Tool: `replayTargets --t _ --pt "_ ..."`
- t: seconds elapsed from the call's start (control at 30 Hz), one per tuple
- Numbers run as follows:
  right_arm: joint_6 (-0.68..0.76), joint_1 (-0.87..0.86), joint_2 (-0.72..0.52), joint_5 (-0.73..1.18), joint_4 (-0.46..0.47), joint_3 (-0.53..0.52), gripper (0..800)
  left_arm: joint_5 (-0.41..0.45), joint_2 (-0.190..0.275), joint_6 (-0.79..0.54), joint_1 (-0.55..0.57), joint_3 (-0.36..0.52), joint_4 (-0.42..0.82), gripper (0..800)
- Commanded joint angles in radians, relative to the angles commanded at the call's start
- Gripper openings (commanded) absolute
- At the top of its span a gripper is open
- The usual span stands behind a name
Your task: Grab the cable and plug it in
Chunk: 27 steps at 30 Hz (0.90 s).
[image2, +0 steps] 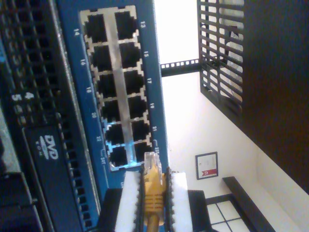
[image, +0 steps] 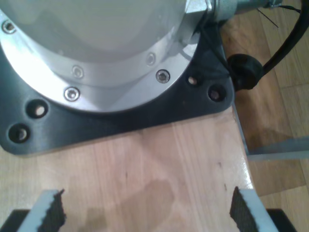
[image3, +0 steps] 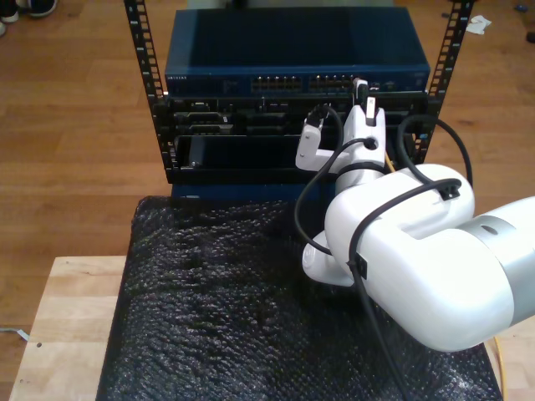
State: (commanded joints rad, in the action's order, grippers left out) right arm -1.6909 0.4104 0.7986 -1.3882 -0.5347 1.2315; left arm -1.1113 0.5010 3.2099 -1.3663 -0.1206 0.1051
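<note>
At the far end of the scene in the exterior view stands the rack [image3: 297, 92], with the blue network switch [image3: 297, 63] on top and darker units below. In front of it a black bubbly mat [image3: 217, 301] covers the wooden table [image3: 63, 326]. The big white arm [image3: 401, 251] reaches from the exterior view's lower right toward the switch's row of ports, black cables looping over it.

Now my second gripper [image2: 153, 198]: its white-backed pads [image2: 130, 203] are clenched on the cable [image2: 153, 195], the yellow-orange boot squeezed between them. The clear plug [image2: 151, 159] sticks out past the fingertips, just short of the port block [image2: 116, 87]. It points at the end of that block nearest the fingertips, by the ports marked 21 to 24; whether it touches the blue face I cannot tell. Beside the block, a dark unit carries a DVD label [image2: 48, 147].

Over to my first gripper [image: 147, 210]: released, the two ribbed black pads [image: 53, 210] spread well apart with bare wood between them. Beyond the fingertips sits a black base plate [image: 145, 113] bearing a round silver flange [image: 96, 53] ringed with screws.
</note>
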Motion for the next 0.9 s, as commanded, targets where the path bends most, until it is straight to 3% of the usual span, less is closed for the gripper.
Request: replayTargets --t 0.9 --pt "-0.002 -0.002 0.029 0.008 0.003 0.063 0 -0.002 0.000 0.000 0.000 0.000 0.000 800"
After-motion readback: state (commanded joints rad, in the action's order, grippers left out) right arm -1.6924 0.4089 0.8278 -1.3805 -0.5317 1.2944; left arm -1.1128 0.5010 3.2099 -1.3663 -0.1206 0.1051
